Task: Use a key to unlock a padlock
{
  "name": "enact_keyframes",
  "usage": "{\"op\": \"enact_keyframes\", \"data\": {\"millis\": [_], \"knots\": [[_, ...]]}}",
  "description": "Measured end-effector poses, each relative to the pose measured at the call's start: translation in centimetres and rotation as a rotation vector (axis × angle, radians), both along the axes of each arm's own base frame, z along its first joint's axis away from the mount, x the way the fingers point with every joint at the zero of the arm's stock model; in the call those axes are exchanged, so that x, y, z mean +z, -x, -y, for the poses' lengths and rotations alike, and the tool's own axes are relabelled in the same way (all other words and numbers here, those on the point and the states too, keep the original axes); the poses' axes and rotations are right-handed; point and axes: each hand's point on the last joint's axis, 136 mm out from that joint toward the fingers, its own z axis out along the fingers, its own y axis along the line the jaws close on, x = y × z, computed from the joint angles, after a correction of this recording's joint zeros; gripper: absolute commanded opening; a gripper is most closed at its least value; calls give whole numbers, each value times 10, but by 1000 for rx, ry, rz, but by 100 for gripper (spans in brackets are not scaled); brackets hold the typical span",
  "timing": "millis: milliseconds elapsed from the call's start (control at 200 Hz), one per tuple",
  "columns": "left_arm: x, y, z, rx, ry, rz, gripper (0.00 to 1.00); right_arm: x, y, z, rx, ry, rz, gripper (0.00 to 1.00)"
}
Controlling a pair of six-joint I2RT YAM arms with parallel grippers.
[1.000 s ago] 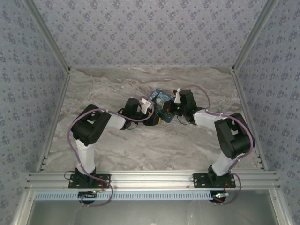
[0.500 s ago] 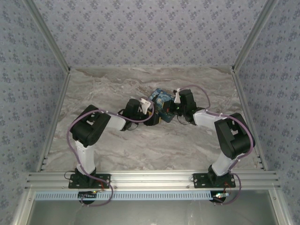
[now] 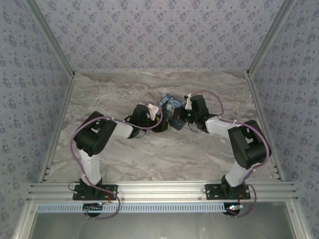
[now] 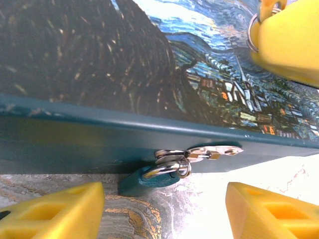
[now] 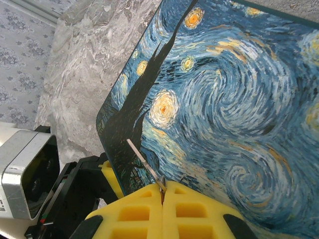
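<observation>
Left claw is seen spread wide open, its yellow fingers set either side of the tiny blue-bodied padlock with a silvery shackle. The padlock is hung from the silvery hasp on the front of the starry-night painted box, with its body slanted down-left toward the marbled surface. It is judged light, hard and free to swing, so it is best pinched across the body. Right claw is clamped on the thin silvery metal key, judged stiff and slippery, its blade pointed up-left over the lid.
</observation>
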Motion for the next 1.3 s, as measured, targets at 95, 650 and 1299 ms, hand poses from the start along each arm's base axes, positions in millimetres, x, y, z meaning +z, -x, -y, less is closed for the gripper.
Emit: {"op": "enact_keyframes", "data": {"millis": [95,650,1299], "knots": [[-1,0,3,-16,7,-8,61,0,0,-1,2,0,0,0],[-6,3,11,-47,9,-18,43,0,2,-3,8,0,1,0],[-9,0,13,1,-20,-11,41,0,2,-4,9,2,2,0]]}}
